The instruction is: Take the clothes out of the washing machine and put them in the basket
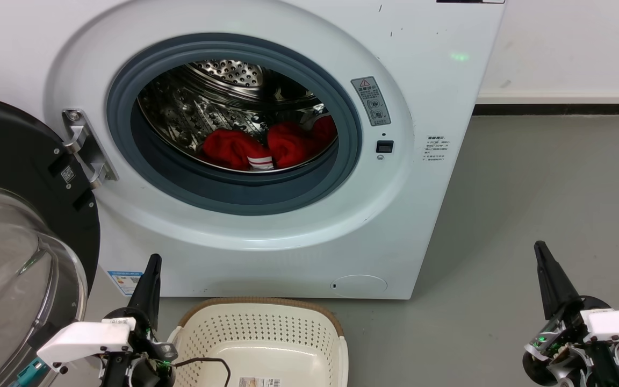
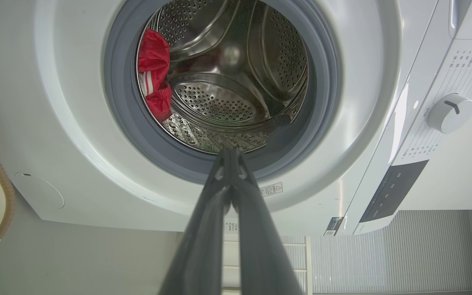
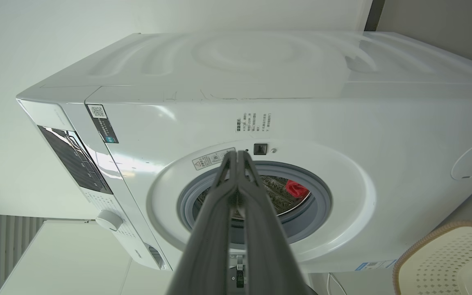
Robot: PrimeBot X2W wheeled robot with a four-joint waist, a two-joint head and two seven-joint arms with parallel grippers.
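While the black-rimmed door (image 1: 16, 156) of the washing machine (image 1: 444, 80) stands swung wide to the left, none of the real work has begun, as far as I can judge. The clothes (image 1: 234, 148) lie in a red heap at the bottom of the steel drum (image 1: 223, 72), just behind the grey rubber ring, one piece showing white stripes at the front. I count two or perhaps three lumps of red; the drum is too shadowed at the back to be sure how many garments there are.

On the floor, right in front of the machine and below its opening, sits the basket (image 1: 258, 304). The part of it I can see holds no garment, just a barcode label on its bottom.

Low beside the basket, the left end effector (image 1: 153, 263) points up towards the opening, its two dark fingers pressed together on nothing. Well off on the other side, over bare floor, the right end effector (image 1: 541, 255) is clenched the same way and carries nothing either.

So opening the door looks done. Reaching in, gripping each garment and dropping it in the basket are all left to do.
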